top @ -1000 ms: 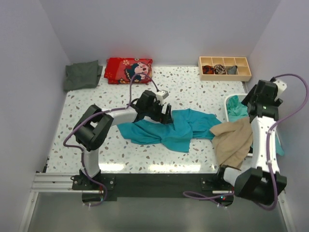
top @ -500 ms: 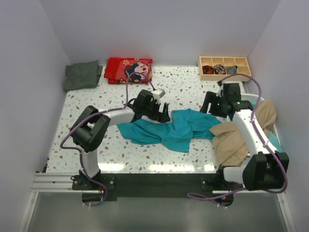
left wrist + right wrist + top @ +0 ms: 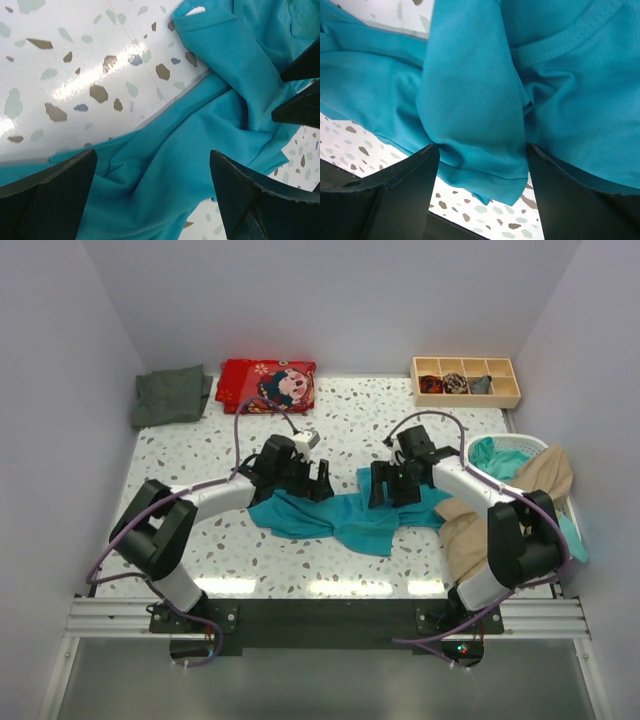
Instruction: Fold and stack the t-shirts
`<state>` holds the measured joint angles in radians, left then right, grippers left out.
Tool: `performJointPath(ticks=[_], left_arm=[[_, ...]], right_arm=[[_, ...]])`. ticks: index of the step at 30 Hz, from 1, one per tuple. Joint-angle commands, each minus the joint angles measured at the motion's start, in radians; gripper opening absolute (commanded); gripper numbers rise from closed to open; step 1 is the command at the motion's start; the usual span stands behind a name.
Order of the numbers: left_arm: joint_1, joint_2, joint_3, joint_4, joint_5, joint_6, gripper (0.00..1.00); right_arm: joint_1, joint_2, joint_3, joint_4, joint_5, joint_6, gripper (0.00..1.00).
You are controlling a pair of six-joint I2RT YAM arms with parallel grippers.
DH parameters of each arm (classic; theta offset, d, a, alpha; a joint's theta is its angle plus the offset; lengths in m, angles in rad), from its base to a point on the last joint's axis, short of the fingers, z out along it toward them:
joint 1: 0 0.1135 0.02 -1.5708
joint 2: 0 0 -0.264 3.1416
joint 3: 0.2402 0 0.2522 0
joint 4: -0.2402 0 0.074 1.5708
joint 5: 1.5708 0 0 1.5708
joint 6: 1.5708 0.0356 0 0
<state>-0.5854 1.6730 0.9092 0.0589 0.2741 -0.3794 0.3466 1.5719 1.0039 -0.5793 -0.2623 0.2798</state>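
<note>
The left gripper (image 3: 320, 485) and right gripper (image 3: 383, 492) hover spread-fingered over the crumpled teal t-shirt (image 3: 340, 518), seemingly to grab and flatten it.

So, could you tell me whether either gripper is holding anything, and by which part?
Nothing is held: the left gripper and right gripper are open above the teal t-shirt, the right straddling a raised fold.

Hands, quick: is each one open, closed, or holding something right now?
Left hand: open, over the teal t-shirt.
Right hand: open, straddling a fold of that t-shirt, not clamped.
</note>
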Motion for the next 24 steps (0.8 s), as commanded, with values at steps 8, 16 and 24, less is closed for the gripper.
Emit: performJointPath(ticks=[8,16,24], left_arm=[[-0.005,-0.120,-0.277,0.090,0.000,-0.073,1.00],[-0.005,-0.163,-0.363,0.133,-0.059,-0.090,1.00],[0.001,-0.480,-0.300,-0.127,-0.255,-0.038,1.00]], right_arm=[[0.038,0.004,-0.013,0.022,-0.090,-0.037,0.00],[0.063,-0.098,0.094,0.055,-0.160,-0.022,0.00],[0.065,-0.220,0.294,-0.007,-0.130,-0.045,0.00]])
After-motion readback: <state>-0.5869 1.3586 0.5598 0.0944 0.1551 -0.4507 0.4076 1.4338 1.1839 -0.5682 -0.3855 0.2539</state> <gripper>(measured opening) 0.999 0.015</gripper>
